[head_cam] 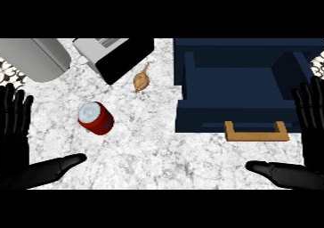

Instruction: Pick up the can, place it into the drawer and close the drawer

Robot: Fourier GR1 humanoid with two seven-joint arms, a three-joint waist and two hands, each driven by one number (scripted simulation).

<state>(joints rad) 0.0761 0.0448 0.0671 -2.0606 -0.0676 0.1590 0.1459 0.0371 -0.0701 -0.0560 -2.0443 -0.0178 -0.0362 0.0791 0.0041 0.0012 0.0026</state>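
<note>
A red can (96,118) with a silver top stands on the white marble counter (158,151), left of centre. The dark blue drawer (247,87) is pulled open at the upper right, its wooden handle (256,132) facing me. My left hand (12,133) rests open at the left edge, fingers up, well left of the can. At the right edge my right hand (312,129) is open too, fingers up beside the drawer's right side. Neither hand touches anything.
A grey appliance (30,58) lies at the top left. Next to it sits a toaster-like box (115,55) with a black side. A small tan object (142,79) lies between that box and the drawer.
</note>
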